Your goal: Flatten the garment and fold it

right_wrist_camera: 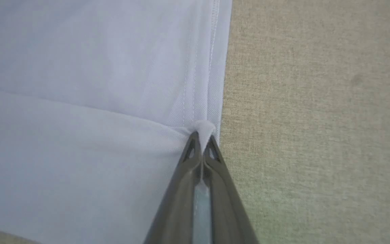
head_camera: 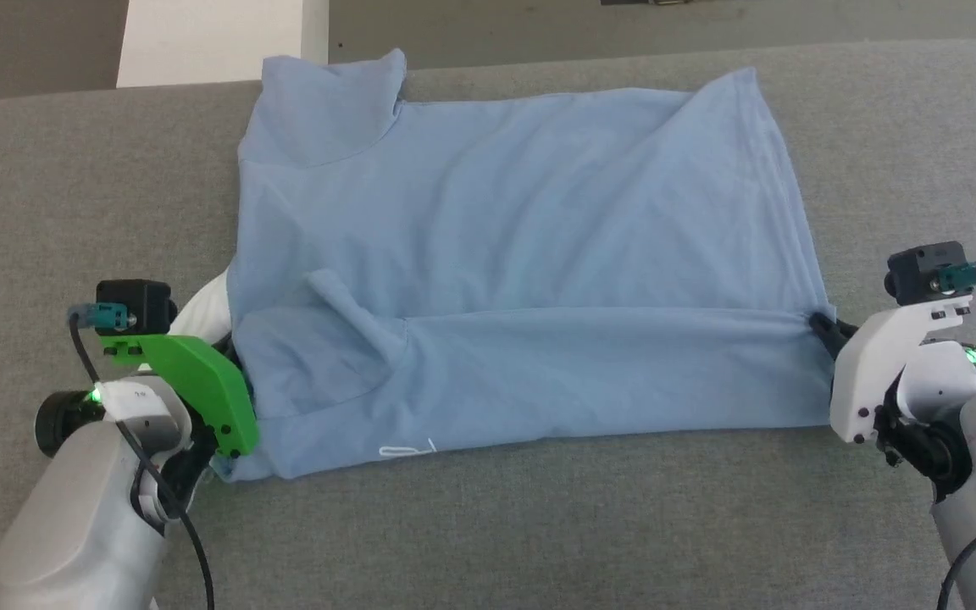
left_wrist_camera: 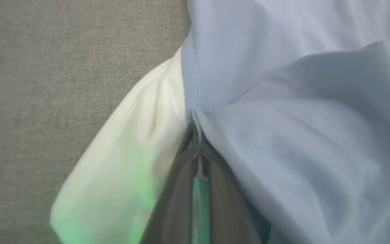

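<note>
The grey bench [head_camera: 539, 525] carries the shirt [head_camera: 522, 229], spread wide across it. The shirt's near edge lies straight, with a small white loop [head_camera: 407, 450] on it toward the left. Behind that edge a folded band runs the shirt's whole width. The left hand [left_wrist_camera: 195, 130] is clamped on the shirt's left side, where a white patch [left_wrist_camera: 130, 152] bulges from under the blue cloth. The right hand [right_wrist_camera: 201, 135] is clamped on a small tuck at the shirt's stitched right hem. A sleeve [head_camera: 344, 335] lies folded over the band's left end. At the shirt's far left corner a second sleeve [head_camera: 327, 106] lies flat.
</note>
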Controlling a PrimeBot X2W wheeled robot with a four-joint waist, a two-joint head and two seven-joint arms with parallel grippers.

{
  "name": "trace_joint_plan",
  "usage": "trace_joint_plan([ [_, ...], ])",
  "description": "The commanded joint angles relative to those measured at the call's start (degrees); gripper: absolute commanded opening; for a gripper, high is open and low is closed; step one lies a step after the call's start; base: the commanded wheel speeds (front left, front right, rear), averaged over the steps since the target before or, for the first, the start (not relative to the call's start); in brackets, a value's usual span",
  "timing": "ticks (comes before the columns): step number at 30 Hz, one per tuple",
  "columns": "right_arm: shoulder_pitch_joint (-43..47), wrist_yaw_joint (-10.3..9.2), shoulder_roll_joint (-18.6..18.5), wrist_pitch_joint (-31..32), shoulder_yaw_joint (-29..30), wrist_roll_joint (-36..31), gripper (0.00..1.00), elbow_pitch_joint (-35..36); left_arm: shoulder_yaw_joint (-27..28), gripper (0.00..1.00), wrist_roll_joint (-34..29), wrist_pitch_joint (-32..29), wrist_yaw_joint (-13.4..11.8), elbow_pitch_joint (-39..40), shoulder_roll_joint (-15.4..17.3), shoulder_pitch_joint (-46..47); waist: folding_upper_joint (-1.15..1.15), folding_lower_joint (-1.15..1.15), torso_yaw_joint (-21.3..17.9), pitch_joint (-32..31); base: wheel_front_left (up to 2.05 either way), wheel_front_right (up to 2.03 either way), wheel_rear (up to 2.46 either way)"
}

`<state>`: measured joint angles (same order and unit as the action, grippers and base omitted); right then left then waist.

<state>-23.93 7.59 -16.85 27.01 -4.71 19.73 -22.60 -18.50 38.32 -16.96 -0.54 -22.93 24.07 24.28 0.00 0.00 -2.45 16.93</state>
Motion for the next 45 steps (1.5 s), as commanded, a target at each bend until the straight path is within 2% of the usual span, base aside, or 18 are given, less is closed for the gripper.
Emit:
trace_joint_plan([
  [1,-1.2,-0.1,-0.3,1.9,-0.3,1.4,0.0,-1.3,-0.2,0.0,1.3,-2.5,0.0,-1.1,0.1,0.2,0.0,0.0,0.4,0.3,0.0,0.0,0.0],
  [3,-1.8,-0.1,-0.5,4.8,-0.2,2.7,0.0,-3.1,-0.2,0.0,2.5,-4.6,-0.2,-1.4,-0.2,-0.2,0.0,0.0,0.7,0.0,0.0,0.0,0.0],
  [4,-1.8,-0.1,-0.4,5.8,0.1,3.2,0.0,-3.8,0.1,0.07,2.8,-4.5,-0.6,-1.2,-0.4,-0.3,0.0,0.0,0.9,-0.2,0.0,0.0,0.0],
  [5,-1.8,-0.1,-0.2,6.6,0.8,3.8,0.0,-4.4,0.5,0.98,2.8,-3.4,-1.1,-0.9,-0.6,-0.5,0.0,0.0,1.1,-0.6,0.0,0.0,0.0],
  [6,-1.6,-0.1,0.0,6.7,1.2,4.2,0.47,-4.5,0.8,1.0,2.6,-2.2,-1.5,-0.6,-0.8,-0.7,0.0,0.0,1.2,-1.0,0.0,0.0,0.0],
  [7,-1.3,-0.1,0.3,6.2,1.7,4.6,1.0,-4.3,1.2,1.0,2.3,-0.5,-2.1,-0.2,-1.1,-1.1,0.0,0.0,1.4,-1.6,0.0,0.0,0.0],
  [10,0.5,-0.1,0.9,2.3,3.4,4.5,1.0,-3.1,3.0,1.0,1.2,6.8,-3.3,1.7,-1.7,-2.7,0.0,0.0,1.7,-3.6,0.0,0.0,0.0],
  [15,5.6,-0.1,3.3,-9.9,6.3,3.5,1.0,1.5,6.2,1.0,-0.8,22.4,-5.3,6.8,-3.7,-9.0,0.0,0.0,1.7,-7.8,0.0,0.0,0.0],
  [21,14.8,-0.1,9.5,-25.5,9.7,0.6,1.0,7.3,6.2,1.0,-1.9,30.0,-5.7,14.4,-5.9,-21.1,0.0,0.0,1.0,-11.1,0.0,0.0,0.0],
  [27,21.0,-0.1,12.3,-34.4,9.7,-2.8,1.0,12.6,3.7,1.0,-3.5,30.3,-6.1,15.8,-6.8,-26.6,0.0,0.0,0.5,-11.8,0.0,0.0,0.0],
  [32,23.0,-0.1,13.4,-38.1,9.7,-5.3,1.0,15.6,2.5,1.0,-4.1,27.9,-7.4,12.9,-7.0,-26.0,0.0,0.0,-0.3,-11.6,0.0,0.0,0.0],
  [41,23.1,-0.1,13.9,-38.6,9.2,-6.0,1.0,17.6,5.4,1.0,-0.7,18.0,-16.0,7.0,-9.3,-22.1,0.0,0.0,-2.6,-10.6,0.0,0.0,0.0],
  [45,23.2,-0.1,13.9,-38.2,9.0,-5.8,1.0,17.5,6.0,1.0,2.4,12.1,-17.2,6.1,-10.0,-21.2,0.0,0.0,-3.4,-10.4,0.0,0.0,0.0],
])
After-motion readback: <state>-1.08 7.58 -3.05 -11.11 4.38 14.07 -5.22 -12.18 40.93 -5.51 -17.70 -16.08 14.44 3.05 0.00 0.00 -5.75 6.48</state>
